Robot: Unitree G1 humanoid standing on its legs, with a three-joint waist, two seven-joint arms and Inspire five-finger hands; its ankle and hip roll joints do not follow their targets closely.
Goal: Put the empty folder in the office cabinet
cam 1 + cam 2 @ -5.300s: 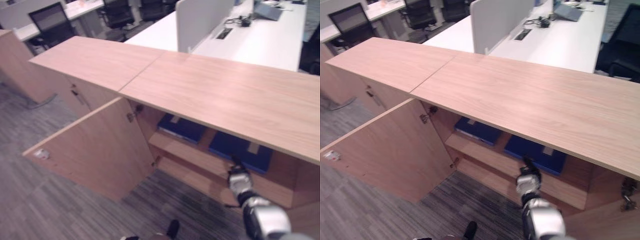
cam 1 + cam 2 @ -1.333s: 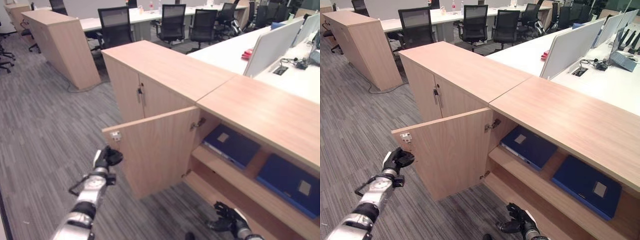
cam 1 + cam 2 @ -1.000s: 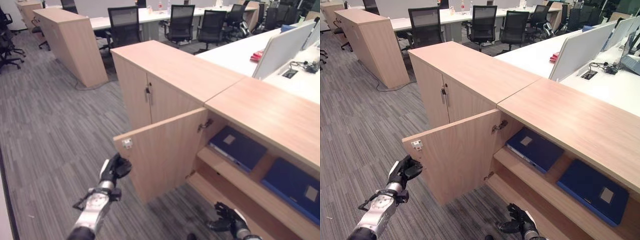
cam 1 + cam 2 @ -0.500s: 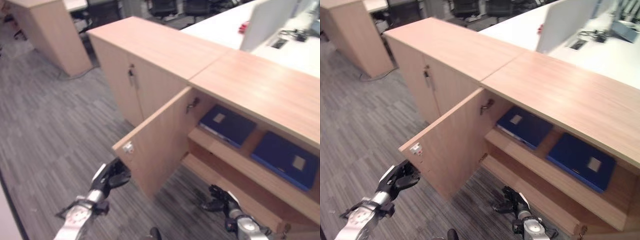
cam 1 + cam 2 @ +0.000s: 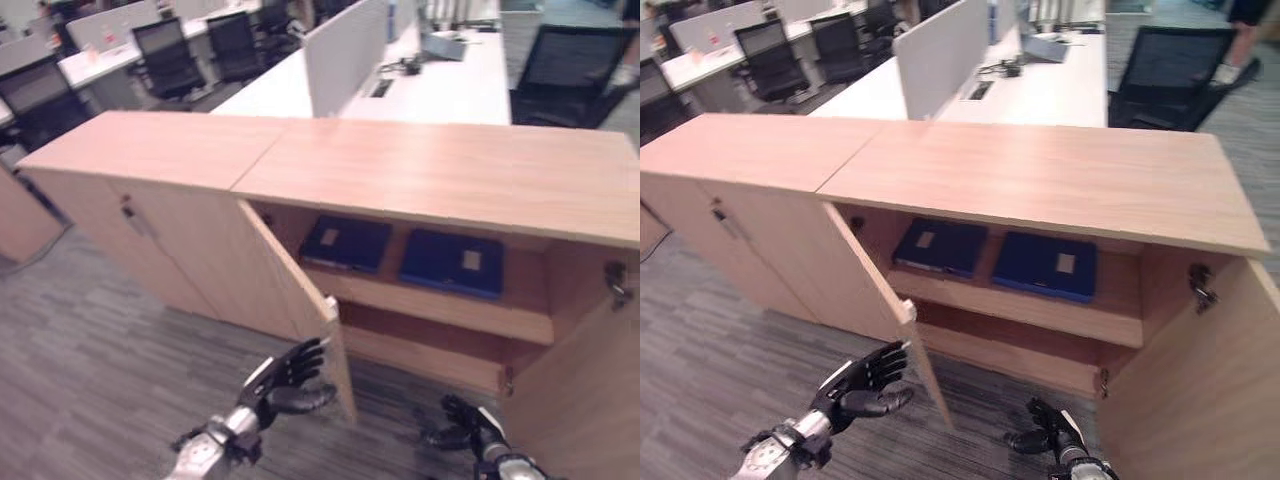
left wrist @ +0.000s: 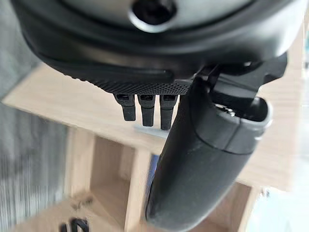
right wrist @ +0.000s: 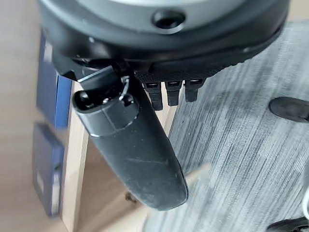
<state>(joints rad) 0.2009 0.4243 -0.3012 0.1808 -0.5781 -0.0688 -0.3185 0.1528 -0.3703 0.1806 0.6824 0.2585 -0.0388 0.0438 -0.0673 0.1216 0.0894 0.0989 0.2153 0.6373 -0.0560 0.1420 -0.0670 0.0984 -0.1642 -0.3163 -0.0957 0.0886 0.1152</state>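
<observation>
Two blue folders (image 5: pixel 1045 264) lie flat, side by side on the cabinet's (image 5: pixel 1060 180) upper shelf (image 5: pixel 1030 310). Left hand (image 5: pixel 862 385), fingers spread, sits just beside the open door's (image 5: pixel 875 290) edge; right hand (image 5: pixel 1055 432) hangs low, fingers loosely open, empty. A folder looks light, stiff and slick, best gripped along the spine.

Two blue folders lie on the cabinet's one upper shelf (image 5: pixel 1040 308): one folder (image 5: pixel 940 246) on the left, the other folder (image 5: pixel 1045 266) beside it. Two cabinet doors stand open, the left door (image 5: pixel 875 290) and the right door (image 5: pixel 1195 390). Two hands are low in front, the left hand (image 5: pixel 862 385) and the right hand (image 5: pixel 1050 428).
</observation>
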